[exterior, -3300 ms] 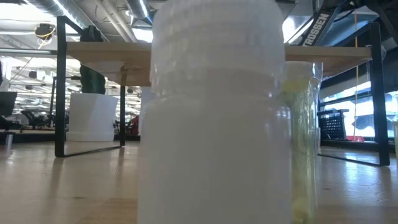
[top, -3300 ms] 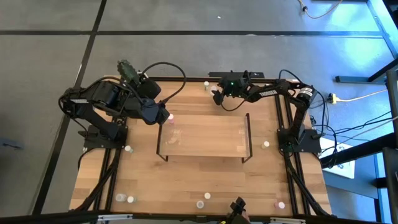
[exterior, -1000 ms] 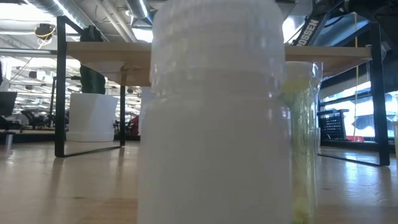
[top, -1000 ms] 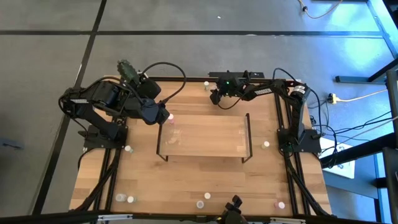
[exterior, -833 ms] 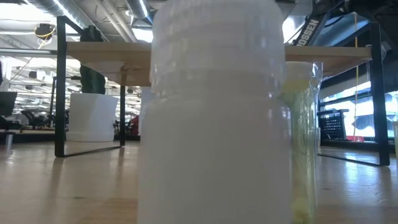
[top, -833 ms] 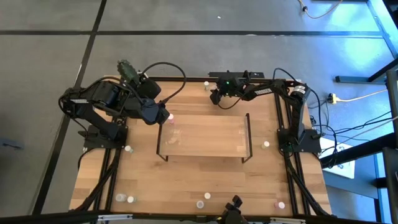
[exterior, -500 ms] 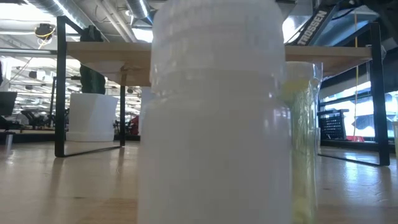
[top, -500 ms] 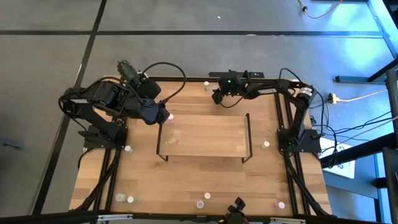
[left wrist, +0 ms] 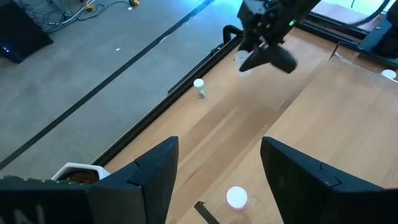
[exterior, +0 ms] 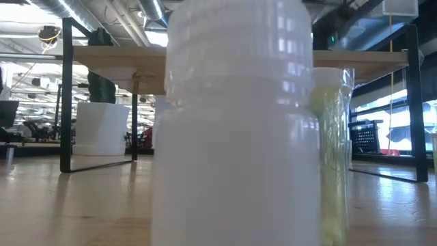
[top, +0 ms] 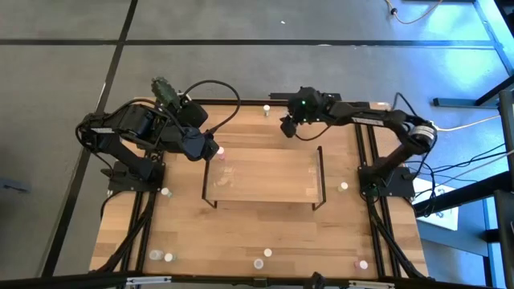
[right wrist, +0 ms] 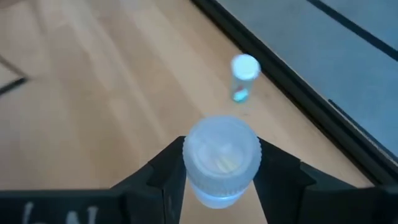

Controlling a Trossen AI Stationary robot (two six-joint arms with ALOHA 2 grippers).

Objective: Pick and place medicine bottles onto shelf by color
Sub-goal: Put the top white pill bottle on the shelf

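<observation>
My right gripper (top: 289, 128) hangs over the table's far edge, behind the shelf (top: 263, 172), shut on a small pale bottle (right wrist: 221, 158) with a pale cap. Another pale-capped bottle (right wrist: 244, 71) stands on the table just beyond it, by the far edge. My left gripper (left wrist: 219, 146) waits open above the shelf's far left corner. A bottle's cap (left wrist: 237, 197) shows below and between its fingers, touching neither. In the low view a white bottle (exterior: 235, 123) close to the camera hides most of the table. My right gripper pinches the pale bottle between its two fingers, one finger on each side at the cap's rim (right wrist: 189, 168). The fingers slant downward from the table's right side. The bottle stays upright, cap up, lifted clear of the table.
A white pot with a cactus (top: 163, 87) stands at the far left. Loose bottles stand along the near edge (top: 259, 263), at the left (top: 166, 193) and at the right (top: 344, 186). A yellowish bottle (exterior: 331, 150) stands behind the white one.
My right gripper has risen from the table near the far edge with the pale bottle still between its fingers, and its arm has stretched out toward the right. The bottle has come clear of the table.
</observation>
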